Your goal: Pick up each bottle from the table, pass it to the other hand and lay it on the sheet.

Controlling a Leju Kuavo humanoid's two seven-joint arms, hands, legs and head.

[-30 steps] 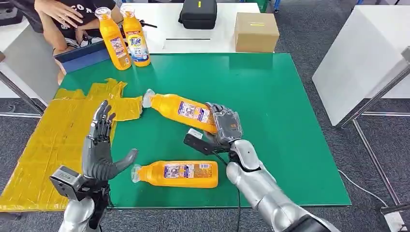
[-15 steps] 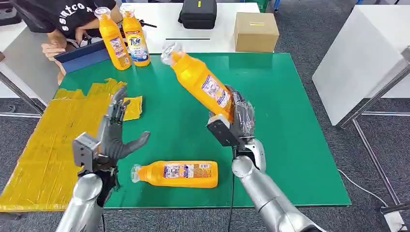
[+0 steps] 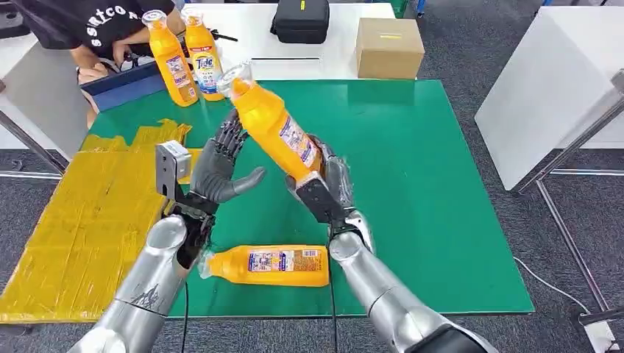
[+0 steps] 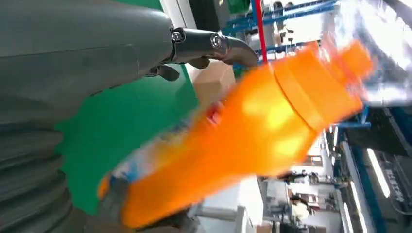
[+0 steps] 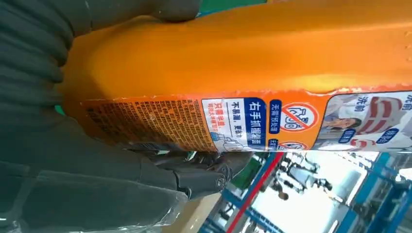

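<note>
Right hand (image 3: 332, 190) grips the base of a tall orange plastic detergent bottle (image 3: 274, 126), raised tilted above the green table mat (image 3: 412, 147). Left hand (image 3: 221, 165), fingers spread and empty, sits just beside its body. Best to wrap the mid-body firmly before the right lets go; yellow sheet (image 3: 81, 213) waits well left.

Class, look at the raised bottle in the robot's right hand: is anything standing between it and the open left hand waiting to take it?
Nothing visible. The left hand is open right beside the raised bottle that the right hand holds.
</note>
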